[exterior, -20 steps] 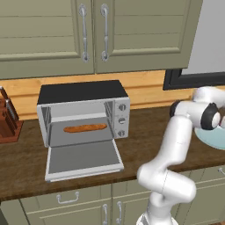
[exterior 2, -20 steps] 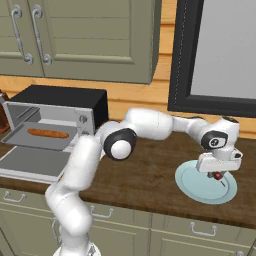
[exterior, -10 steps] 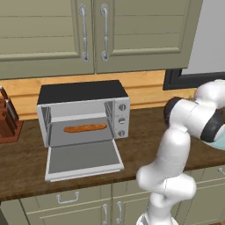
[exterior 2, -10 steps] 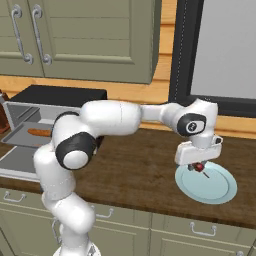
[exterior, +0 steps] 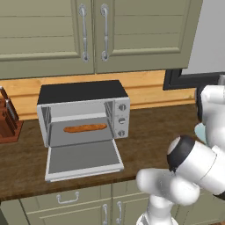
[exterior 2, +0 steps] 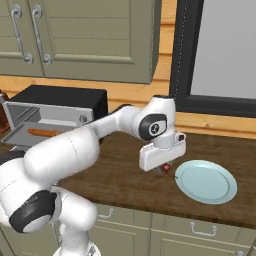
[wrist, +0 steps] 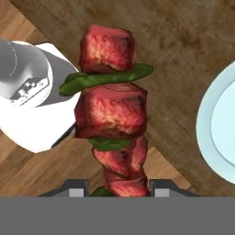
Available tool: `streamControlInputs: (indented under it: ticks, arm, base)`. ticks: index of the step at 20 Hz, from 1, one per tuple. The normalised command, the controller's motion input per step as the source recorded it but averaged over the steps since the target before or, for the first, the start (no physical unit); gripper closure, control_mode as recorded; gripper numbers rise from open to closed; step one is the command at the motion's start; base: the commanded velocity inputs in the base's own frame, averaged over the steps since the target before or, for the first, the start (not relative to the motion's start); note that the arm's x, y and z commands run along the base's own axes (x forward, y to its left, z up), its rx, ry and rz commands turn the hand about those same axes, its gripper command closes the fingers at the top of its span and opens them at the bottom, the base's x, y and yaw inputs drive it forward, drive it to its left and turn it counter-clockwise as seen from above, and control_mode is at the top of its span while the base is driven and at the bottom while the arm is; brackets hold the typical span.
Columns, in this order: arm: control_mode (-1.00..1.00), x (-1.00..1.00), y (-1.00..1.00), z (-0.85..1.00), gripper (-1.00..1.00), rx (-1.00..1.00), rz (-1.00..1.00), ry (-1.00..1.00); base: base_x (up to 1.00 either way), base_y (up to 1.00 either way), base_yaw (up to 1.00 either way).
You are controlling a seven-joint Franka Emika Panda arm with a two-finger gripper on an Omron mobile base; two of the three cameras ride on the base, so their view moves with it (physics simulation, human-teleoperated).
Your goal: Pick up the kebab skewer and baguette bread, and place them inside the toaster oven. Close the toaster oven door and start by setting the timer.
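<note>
Tool (wrist: 118, 186) clamped on the skewer (wrist: 112, 110), held above the table (exterior 2: 125, 177) near its front edge, just beside the plate (exterior 2: 206, 182). Bread (exterior: 85, 128) inside the open toaster oven (exterior: 83, 115).

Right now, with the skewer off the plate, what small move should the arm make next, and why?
Probably carry the kebab skewer left toward the toaster oven. The gripper is shut on the skewer above the counter beside the plate; the toaster oven door lies open and the baguette bread is already inside.
</note>
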Motion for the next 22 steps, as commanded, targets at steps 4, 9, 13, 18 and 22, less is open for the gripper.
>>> streamControlInputs:
  ticks: [4, 9, 13, 18, 22]
  arm:
    - [-1.00, -0.25, 1.00, 0.26, 1.00, -0.03, 0.10, -0.02]
    - [-1.00, -0.05, 1.00, 0.31, 1.00, 0.00, 0.01, -0.05]
    - [-1.00, 0.00, 1.00, 0.33, 1.00, 0.00, 0.15, 0.00]
    - [-1.00, 0.00, 1.00, 0.27, 1.00, -0.03, 0.15, 0.00]
    - [-1.00, 0.04, 1.00, 0.33, 1.00, -0.05, 0.14, 0.00]
  base:
    - [0.00, 0.00, 0.00]
    - [0.00, 0.00, 0.00]
    - [0.00, 0.00, 0.00]
    - [0.00, 0.00, 0.00]
    - [0.00, 0.00, 0.00]
